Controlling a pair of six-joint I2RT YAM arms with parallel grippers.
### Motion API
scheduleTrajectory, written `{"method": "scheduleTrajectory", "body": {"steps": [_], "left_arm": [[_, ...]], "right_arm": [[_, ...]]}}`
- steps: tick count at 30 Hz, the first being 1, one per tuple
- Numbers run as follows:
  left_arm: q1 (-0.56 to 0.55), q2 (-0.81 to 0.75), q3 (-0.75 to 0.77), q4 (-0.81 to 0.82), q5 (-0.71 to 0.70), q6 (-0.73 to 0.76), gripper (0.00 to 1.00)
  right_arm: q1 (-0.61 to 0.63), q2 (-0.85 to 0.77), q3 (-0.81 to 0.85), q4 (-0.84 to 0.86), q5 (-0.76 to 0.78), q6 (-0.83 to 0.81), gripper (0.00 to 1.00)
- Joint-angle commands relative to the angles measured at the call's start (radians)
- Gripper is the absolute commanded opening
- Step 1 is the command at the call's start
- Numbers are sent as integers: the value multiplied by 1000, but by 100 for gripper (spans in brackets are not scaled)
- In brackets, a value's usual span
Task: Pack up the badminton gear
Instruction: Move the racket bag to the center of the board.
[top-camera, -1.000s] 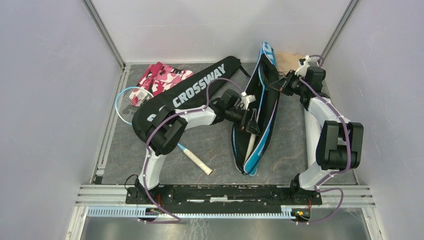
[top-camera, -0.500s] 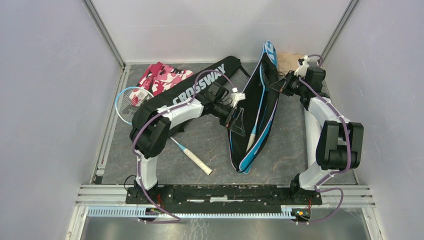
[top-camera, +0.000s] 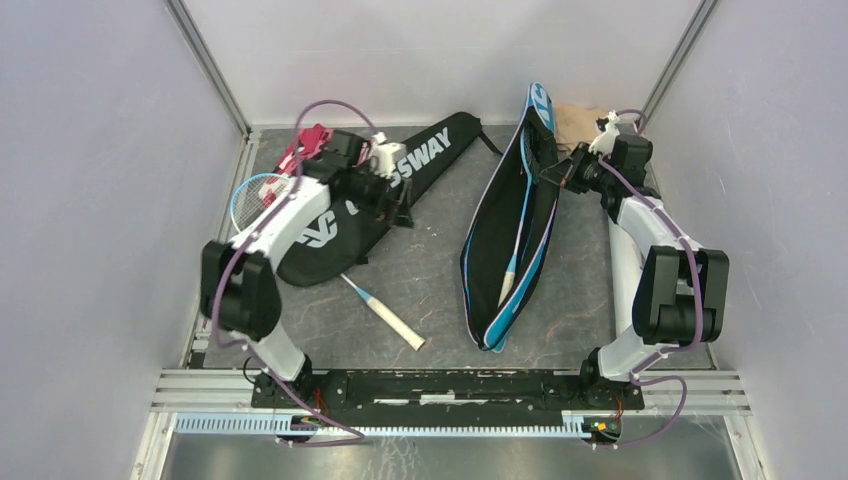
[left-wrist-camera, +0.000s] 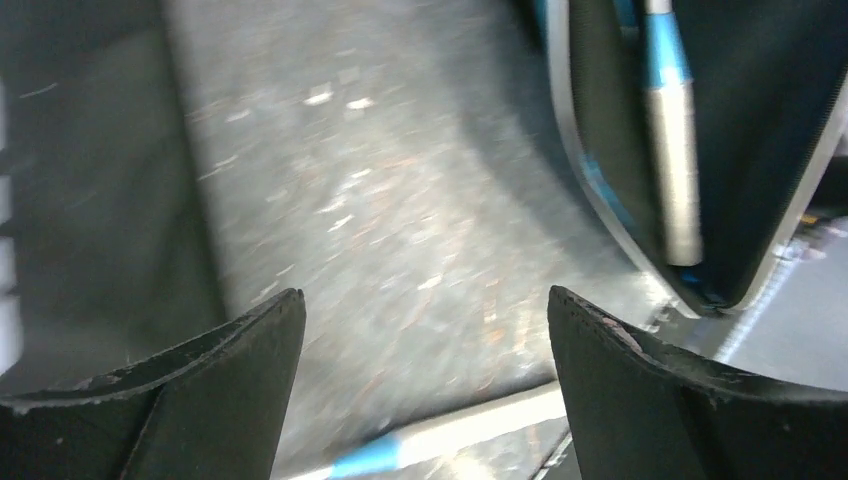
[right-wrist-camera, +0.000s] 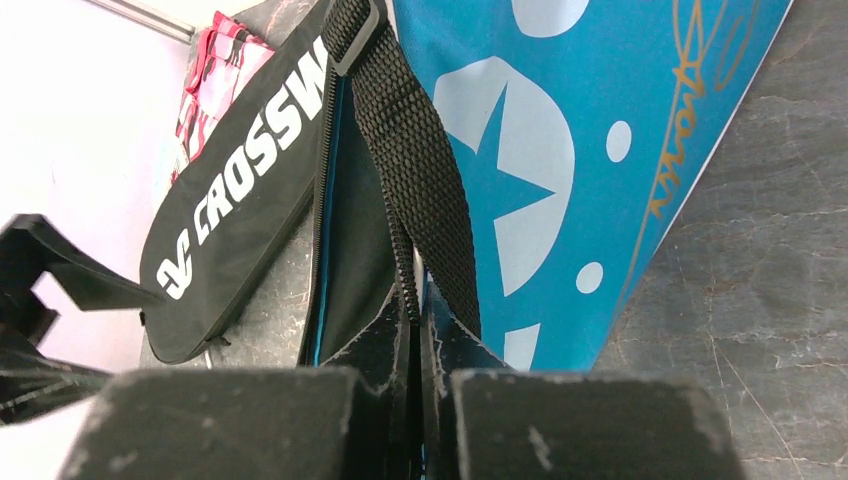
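My right gripper (top-camera: 552, 177) is shut on the strap at the upper edge of the blue "SPORT" cover (top-camera: 520, 230) and holds it open and tilted up; in the right wrist view my right gripper (right-wrist-camera: 415, 300) pinches the cover's black strap (right-wrist-camera: 420, 170). A racket (top-camera: 506, 275) lies inside this cover, and its shaft (left-wrist-camera: 668, 130) shows in the left wrist view. My left gripper (top-camera: 400, 212) is open and empty above the black "CROSSWAY" cover (top-camera: 330, 225). A second racket (top-camera: 262, 195) lies partly under that cover, its white handle (top-camera: 388, 317) sticking out. No shuttlecocks are in view; a long white tube lies at the right, beneath my right arm.
A pink-and-white camouflage cloth (top-camera: 312, 143) lies at the back left behind my left wrist. A beige cloth (top-camera: 578, 120) lies at the back right corner. Walls and metal rails close in the grey floor (top-camera: 430, 290) on three sides.
My left arm has swung left, away from the blue cover's opening, to above the black cover, its gripper empty. My right gripper has stayed shut on the blue cover's strap.
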Motion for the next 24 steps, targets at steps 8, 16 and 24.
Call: {"method": "scheduleTrajectory", "body": {"steps": [8,16,24], "left_arm": [[276,-355,-227,-200,-386,305,96],[242,-455,-383,-185,-267,485,96],[113,-427,-441,-160,-379,541,92]], "right_arm": [[2,-50,-48,68,-36,-3,0],[1,-42,-68,88,-56,1,0],[1,-50,-83,88,-68,-6,0]]}}
